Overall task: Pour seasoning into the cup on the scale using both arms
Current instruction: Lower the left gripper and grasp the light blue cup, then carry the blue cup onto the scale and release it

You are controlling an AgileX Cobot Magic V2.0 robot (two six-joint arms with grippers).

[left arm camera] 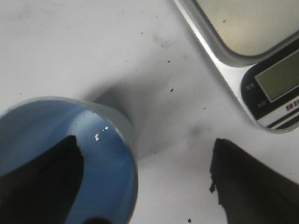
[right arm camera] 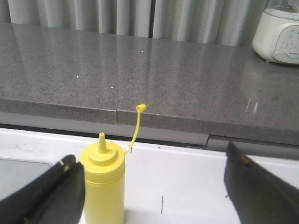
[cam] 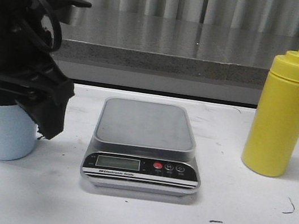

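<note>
On the white tabletop point(cam: 137, 219) the scale point(cam: 144, 145) sits in the middle of the front view, its platform bare and its display with one red and two dark buttons facing the camera.

The cup point(cam: 3, 130) stands upright at about 9 o'clock from the scale, a little apart from it, not on the platform. The left gripper point(left arm camera: 145, 182) is lowered over the cup with its jaws apart: in the left wrist view one finger point(left arm camera: 44, 177) is inside the cup's mouth and the other finger point(left arm camera: 254, 182) is outside, over the tabletop between cup and scale. I cannot tell if the inner finger touches the cup wall.

The seasoning point(cam: 283, 111) stands upright at about 3 o'clock from the scale, well apart from it, with its small cap hanging on a thin tether above the nozzle. In the right wrist view the right gripper point(right arm camera: 152, 196) has its jaws wide apart; the bottle is just beside one finger point(right arm camera: 56, 191), and nothing is held. Behind the tabletop runs a grey counter point(right arm camera: 154, 79) with a white appliance point(right arm camera: 279, 32) on it.
</note>
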